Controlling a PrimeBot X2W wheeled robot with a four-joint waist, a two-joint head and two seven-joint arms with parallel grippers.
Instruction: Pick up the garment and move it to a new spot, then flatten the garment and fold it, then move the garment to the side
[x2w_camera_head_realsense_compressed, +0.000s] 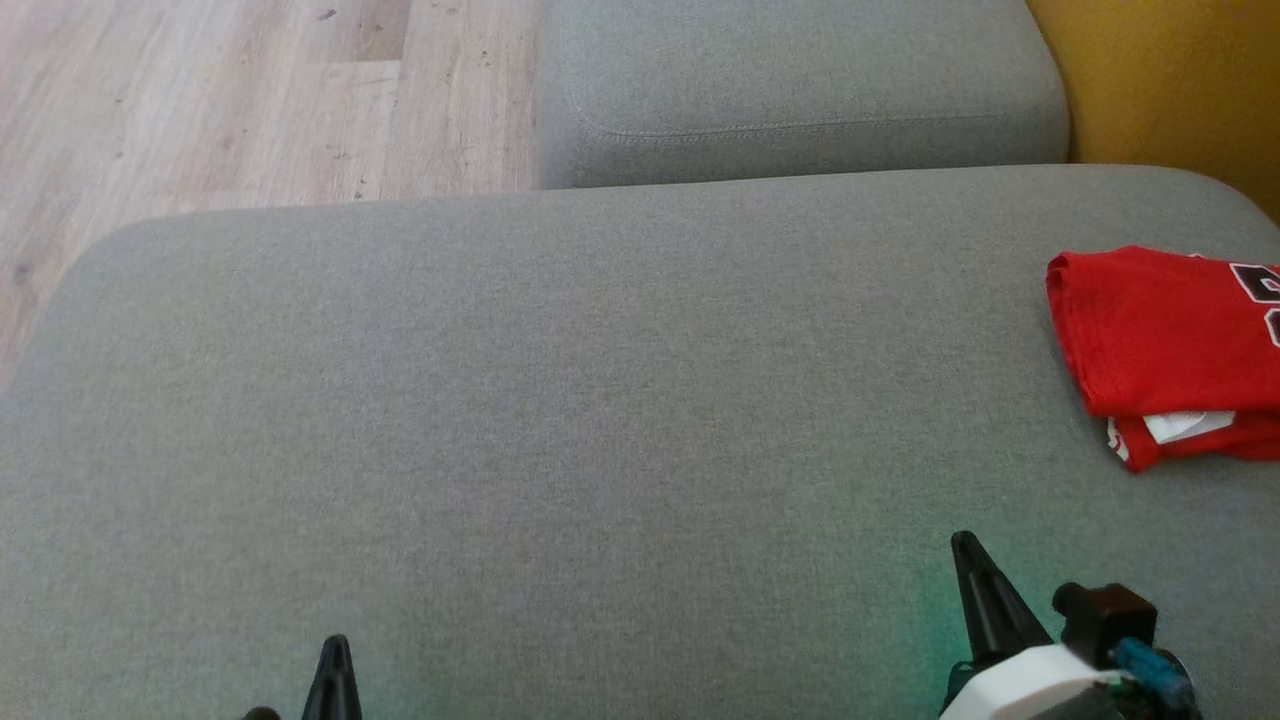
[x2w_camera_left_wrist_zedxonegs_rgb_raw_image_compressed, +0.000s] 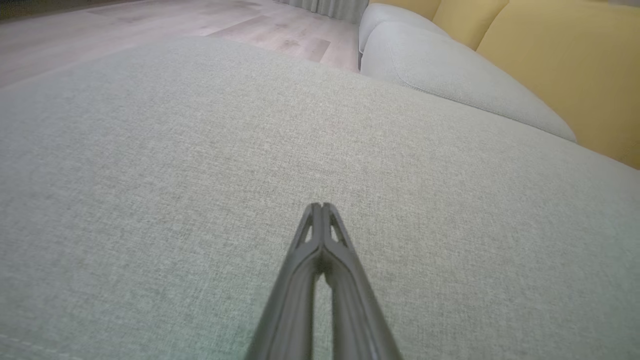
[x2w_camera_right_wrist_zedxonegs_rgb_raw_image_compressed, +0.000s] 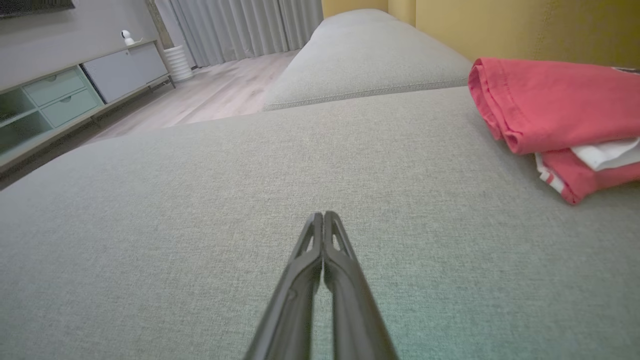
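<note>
Cushion (x2w_camera_head_realsense_compressed: 560, 420) broad, bare; folded garment (x2w_camera_head_realsense_compressed: 1160, 340) blocks right edge.

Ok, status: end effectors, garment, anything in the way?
Left end effector shut, empty. Right end effector shut, empty. Red garment folded, lying at the cushion's right side, apart from both. Nothing between.

One red jersey (x2w_camera_head_realsense_compressed: 1165, 340), folded, at the right. Two grey seat cushions: a near cushion (x2w_camera_head_realsense_compressed: 560, 420) and a far cushion (x2w_camera_head_realsense_compressed: 800, 80). Two grippers: the left gripper (x2w_camera_head_realsense_compressed: 337, 642) and the right gripper (x2w_camera_head_realsense_compressed: 964, 542). One sideboard (x2w_camera_right_wrist_zedxonegs_rgb_raw_image_compressed: 75, 90) at the far left, carrying one small white camera (x2w_camera_right_wrist_zedxonegs_rgb_raw_image_compressed: 126, 36).
</note>
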